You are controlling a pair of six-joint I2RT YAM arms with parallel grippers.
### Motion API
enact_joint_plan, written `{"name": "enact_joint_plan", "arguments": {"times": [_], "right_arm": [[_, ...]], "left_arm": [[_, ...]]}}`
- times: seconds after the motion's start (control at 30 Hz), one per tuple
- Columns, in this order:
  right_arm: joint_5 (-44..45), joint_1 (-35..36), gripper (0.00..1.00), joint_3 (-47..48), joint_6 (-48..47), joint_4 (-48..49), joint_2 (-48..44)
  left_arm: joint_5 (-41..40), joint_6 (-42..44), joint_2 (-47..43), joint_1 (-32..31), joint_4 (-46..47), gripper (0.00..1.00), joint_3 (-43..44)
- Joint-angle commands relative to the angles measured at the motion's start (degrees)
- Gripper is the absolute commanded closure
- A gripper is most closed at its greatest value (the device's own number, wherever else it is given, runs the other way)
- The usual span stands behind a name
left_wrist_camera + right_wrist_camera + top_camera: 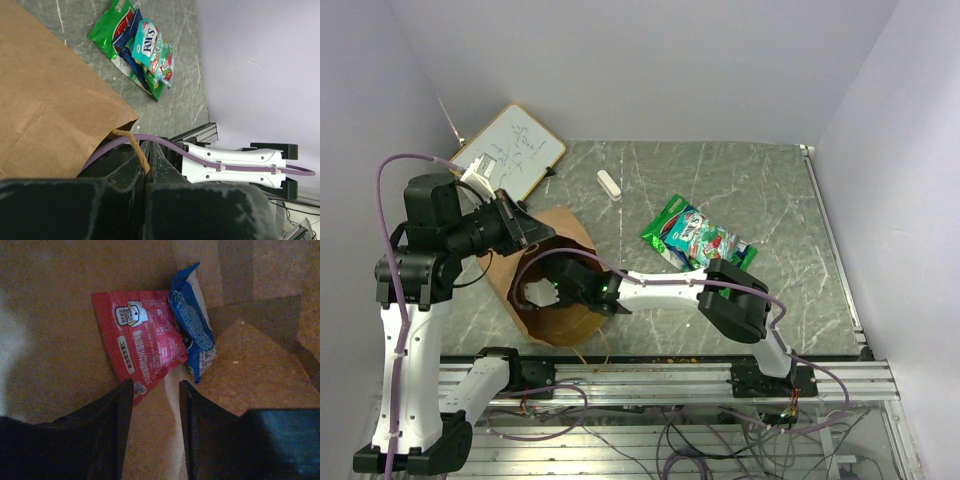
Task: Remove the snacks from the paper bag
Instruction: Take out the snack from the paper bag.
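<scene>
Two snacks are left inside the paper bag (pixel 555 325): a red packet (pixel 142 340) and a blue packet (pixel 192 322). They overlap on the bag floor, at the centre of the right wrist view.

Out already: one pile on the table (pixel 770 190), centre-right of the overhead view.
- green packet with red logo (pixel 111 30)
- dark blue packet (pixel 131 57)
- multicoloured packet (pixel 152 47)

Progress, as judged: more than half done, with two items to lift.

Right arm: reaches leftward across the lower middle of the overhead view, its wrist inside the bag mouth. The right gripper (pixel 155 386) is empty, fingers moderately apart, poised over the red packet's near corner.

Left arm: raised at the left of the frame. The left gripper (pixel 147 150) appears closed narrowly on the twisted handle (pixel 131 142), holding the bag mouth up.
</scene>
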Motion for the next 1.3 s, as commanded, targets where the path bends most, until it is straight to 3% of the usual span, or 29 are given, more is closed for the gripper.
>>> {"name": "enact_joint_plan", "arguments": {"times": [0.0,0.2,0.5,0.7,0.93,1.1,1.27], "right_arm": [[-2.97,-0.58,0.58,-0.94,-7.57,-2.66,-1.48],[-10.39,-1.31,0.56,-2.54,-14.17,-6.47,-3.45],[-17.04,-1.37,0.52,-0.82,-16.18,-8.65,-3.05],[-10.85,-1.81,0.52,-2.21,-15.72,2.69,-0.29],[-9.10,-3.38,0.54,6.04,-19.07,5.91,7.19],[-7.27,-4.01,0.62,10.54,-18.18,4.96,11.22],[-7.90,-4.52,0.82,9.23,-17.67,7.67,9.85]], "left_arm": [[2.50,2.40,0.12,0.13,-1.08,0.93,0.66],[3.21,2.99,0.20,0.11,-1.04,0.93,-0.35],[4.14,3.41,1.11,0.13,-0.65,0.93,-0.32],[4.57,4.34,1.49,0.12,-1.60,0.93,0.03],[4.10,5.59,1.47,0.10,-3.36,0.93,0.92],[3.76,5.70,1.78,0.08,-3.65,0.93,1.20],[1.58,6.28,1.64,0.13,-5.16,0.93,2.43]]}}
